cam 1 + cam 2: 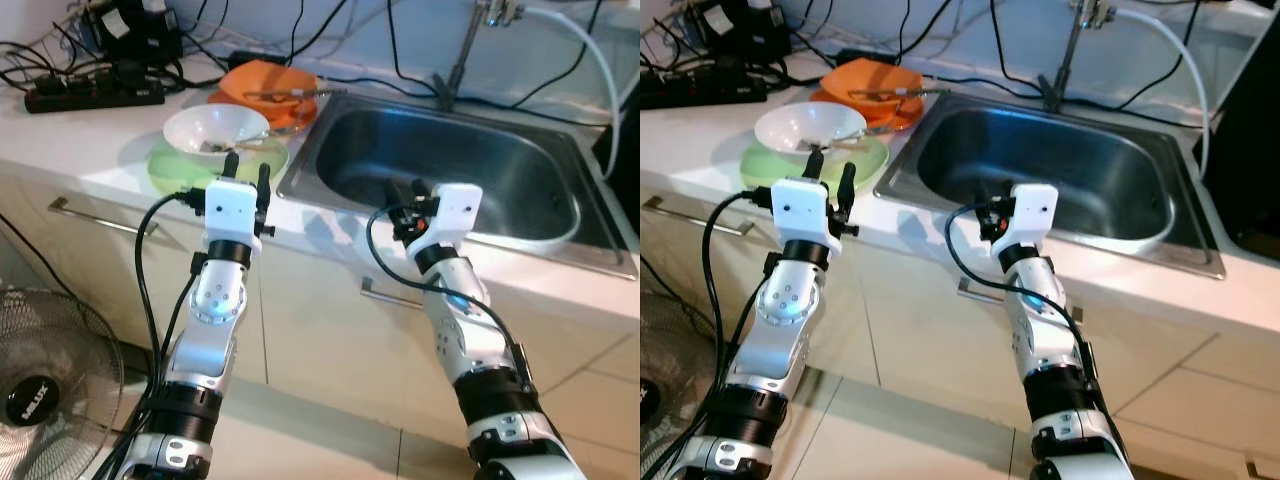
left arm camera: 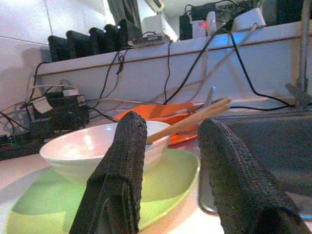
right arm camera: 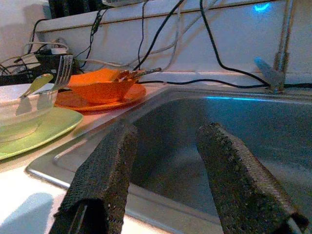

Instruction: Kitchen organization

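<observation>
Left claw [image 1: 247,166] open, holding nothing, just short of white bowl [image 1: 214,129] on green plate [image 1: 172,172]. Right claw [image 1: 405,191] open, holding nothing, at sink [image 1: 540,240] front rim.

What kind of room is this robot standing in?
Most likely a home kitchen: a steel sink with a tap set in a white counter, and dirty dishes beside it, a white bowl on a green plate.
</observation>
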`<state>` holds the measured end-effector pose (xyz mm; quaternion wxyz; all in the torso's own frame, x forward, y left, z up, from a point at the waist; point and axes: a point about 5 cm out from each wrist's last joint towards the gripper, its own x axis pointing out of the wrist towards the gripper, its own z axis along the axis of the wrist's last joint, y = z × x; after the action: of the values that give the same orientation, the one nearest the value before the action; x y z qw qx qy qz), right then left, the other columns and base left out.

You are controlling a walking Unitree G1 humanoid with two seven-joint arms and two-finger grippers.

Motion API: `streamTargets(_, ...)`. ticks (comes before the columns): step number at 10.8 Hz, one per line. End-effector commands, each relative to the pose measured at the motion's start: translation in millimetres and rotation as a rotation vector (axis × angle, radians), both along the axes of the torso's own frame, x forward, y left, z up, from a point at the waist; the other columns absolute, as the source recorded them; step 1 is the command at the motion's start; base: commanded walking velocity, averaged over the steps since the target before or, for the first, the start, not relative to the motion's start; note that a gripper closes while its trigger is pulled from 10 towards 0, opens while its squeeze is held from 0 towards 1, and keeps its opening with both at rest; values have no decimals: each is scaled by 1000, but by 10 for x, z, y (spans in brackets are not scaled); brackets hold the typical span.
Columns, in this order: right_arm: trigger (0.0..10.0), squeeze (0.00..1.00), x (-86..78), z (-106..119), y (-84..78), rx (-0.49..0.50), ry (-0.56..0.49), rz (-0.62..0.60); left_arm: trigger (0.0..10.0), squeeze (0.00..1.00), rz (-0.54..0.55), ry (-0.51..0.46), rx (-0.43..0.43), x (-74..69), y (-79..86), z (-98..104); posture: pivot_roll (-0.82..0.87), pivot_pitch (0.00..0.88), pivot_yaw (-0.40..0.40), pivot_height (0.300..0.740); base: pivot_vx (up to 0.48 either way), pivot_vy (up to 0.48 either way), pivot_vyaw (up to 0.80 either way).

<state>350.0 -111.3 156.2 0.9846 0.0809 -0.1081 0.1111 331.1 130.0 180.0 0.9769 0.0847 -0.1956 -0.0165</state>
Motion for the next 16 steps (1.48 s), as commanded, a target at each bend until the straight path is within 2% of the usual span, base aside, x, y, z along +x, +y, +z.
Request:
streamTargets(1,10000,0,6,6,-15,-7,-3,-4,10000,0,1,-9,0,4,2,31,206,0,-61,740,315,0,0)
streamTargets(16,10000,0,13,-5,6,1,-1,4,10000,0,-8,1,11,-6,-3,4,211,0,-59,740,334,0,0)
